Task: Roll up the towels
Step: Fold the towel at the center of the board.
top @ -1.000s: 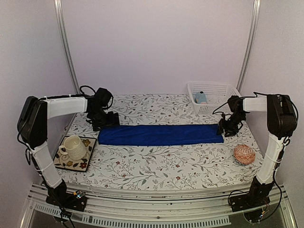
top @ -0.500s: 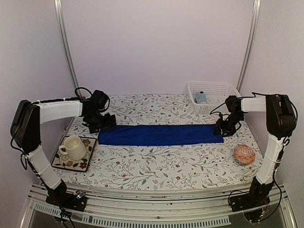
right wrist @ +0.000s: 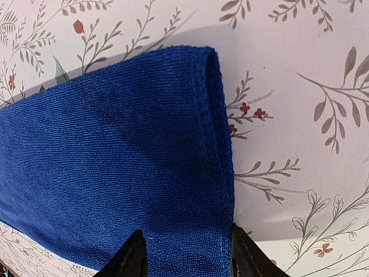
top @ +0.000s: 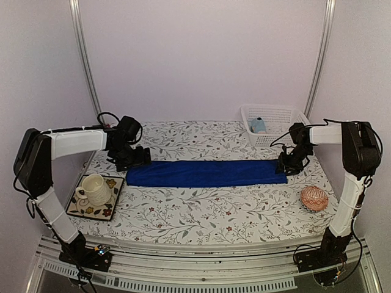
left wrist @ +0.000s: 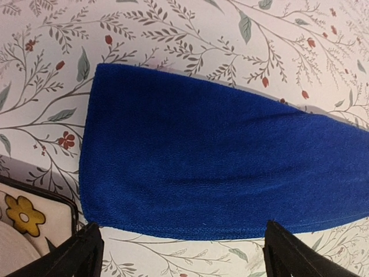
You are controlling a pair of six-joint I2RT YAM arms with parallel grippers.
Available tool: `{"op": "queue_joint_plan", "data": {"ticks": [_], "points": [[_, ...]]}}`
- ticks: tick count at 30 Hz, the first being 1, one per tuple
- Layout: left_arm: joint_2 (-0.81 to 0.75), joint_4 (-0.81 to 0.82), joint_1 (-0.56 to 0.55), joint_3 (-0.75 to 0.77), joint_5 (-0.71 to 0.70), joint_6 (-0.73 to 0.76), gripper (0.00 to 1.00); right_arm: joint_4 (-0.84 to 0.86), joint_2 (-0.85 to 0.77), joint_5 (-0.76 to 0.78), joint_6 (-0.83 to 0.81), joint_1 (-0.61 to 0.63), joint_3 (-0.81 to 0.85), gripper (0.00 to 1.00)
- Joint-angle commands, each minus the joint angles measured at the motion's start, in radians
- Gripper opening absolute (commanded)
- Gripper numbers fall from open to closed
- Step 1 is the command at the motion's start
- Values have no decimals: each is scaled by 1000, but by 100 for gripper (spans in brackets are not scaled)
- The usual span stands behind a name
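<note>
Lab test booth: bare lilac walls (top: 201, 55), aluminium frame (top: 85, 61), floral-covered table (top: 201, 210).

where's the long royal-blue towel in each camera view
Top external: the royal-blue towel lies flat, left to right, across the middle of the floral table cover.
Left wrist: its left end fills the centre.
Right wrist: its right end fills the left and centre.
Shared landmark: the floral table cover, under the towel in all three.
</note>
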Motion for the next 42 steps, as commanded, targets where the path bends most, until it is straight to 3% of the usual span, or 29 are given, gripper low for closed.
{"op": "queue_joint_plan", "data": {"ticks": [1, 9, 15, 24, 42], "points": [[4, 24, -13, 2, 5, 10, 97, 28, 59, 9, 24, 9, -8, 48], [20, 32, -13, 9, 8, 21, 97, 37, 79, 7, 36, 15, 2, 34], [39, 32, -13, 22, 15, 29, 97, 45, 91, 15, 43, 19, 2, 4], [31, 13, -13, 22, 1, 32, 97, -1, -21, 105, 29, 6, -31, 2], [48, -19, -9, 60, -7, 51, 97, -83, -261, 129, 21, -269, -73, 2]]}}
